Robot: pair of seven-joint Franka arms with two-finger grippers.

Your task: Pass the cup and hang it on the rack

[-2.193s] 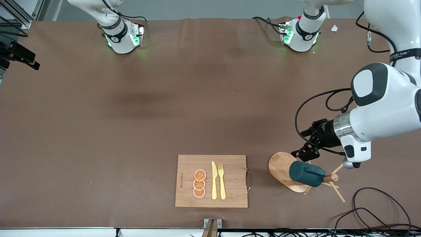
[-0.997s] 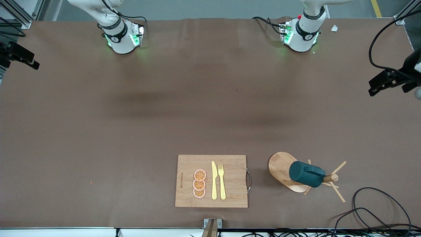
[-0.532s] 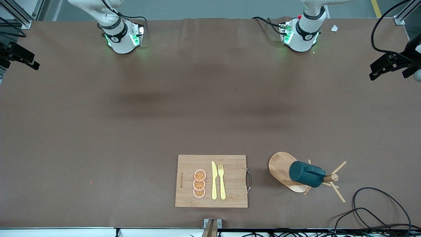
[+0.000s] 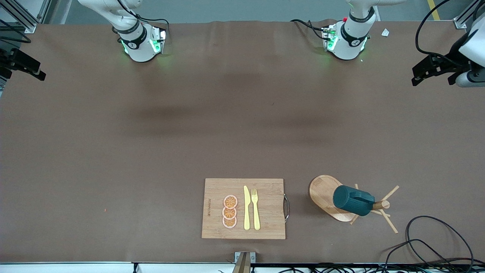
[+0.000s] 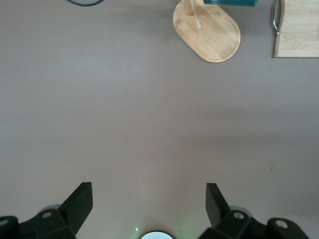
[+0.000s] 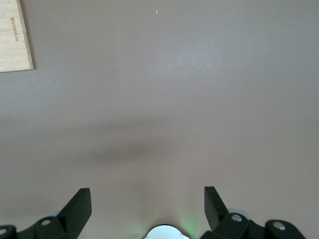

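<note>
The dark teal cup [image 4: 352,200] hangs on a peg of the wooden rack [image 4: 324,193], which stands near the front camera toward the left arm's end of the table. No gripper touches it. My left gripper [image 4: 432,72] is open and empty, high over the table's edge at the left arm's end. In the left wrist view its fingers [image 5: 79,201] are spread over bare table, with the rack's base [image 5: 212,35] and a sliver of the cup [image 5: 230,2] far off. My right gripper [image 4: 22,64] waits open over the table's edge at the right arm's end, its fingers [image 6: 79,204] spread.
A bamboo cutting board [image 4: 265,208] with a yellow knife [image 4: 246,207], a fork [image 4: 255,208] and orange slices [image 4: 229,211] lies beside the rack, toward the right arm's end. It also shows in both wrist views [image 5: 299,30] [image 6: 15,35]. A black cable [image 4: 435,242] loops near the rack.
My left gripper has drawn back from beside the rack, up and toward the table's edge at its own end. The cup stays hanging on the rack. The right arm has not moved.
</note>
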